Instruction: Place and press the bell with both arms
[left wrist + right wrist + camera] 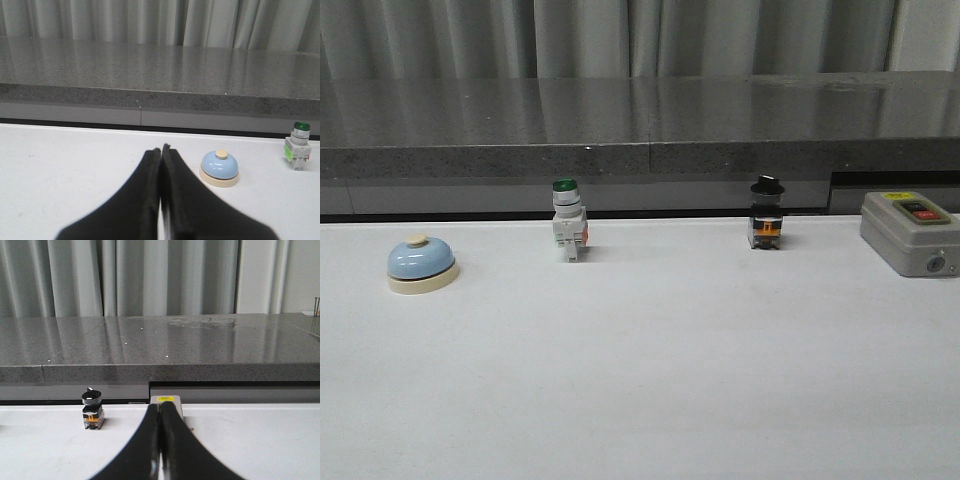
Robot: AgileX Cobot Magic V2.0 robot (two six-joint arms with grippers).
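Only the grippers show, one in each wrist view; the front view has no part of the robot in it. The left gripper (161, 150) is two matte black fingers, broad at the base and tapering to narrow rounded tips (a thin pale seam runs between them). The right gripper (160, 408) looks the same: smooth black, pointed, unmarked, with no cables or screws visible.

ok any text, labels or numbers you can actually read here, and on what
None is legible.
Grey control box: yellow label on top, print too small to read.
Same yellow label in the right wrist view: blurred.
Green-capped switch: green sticker, unreadable.
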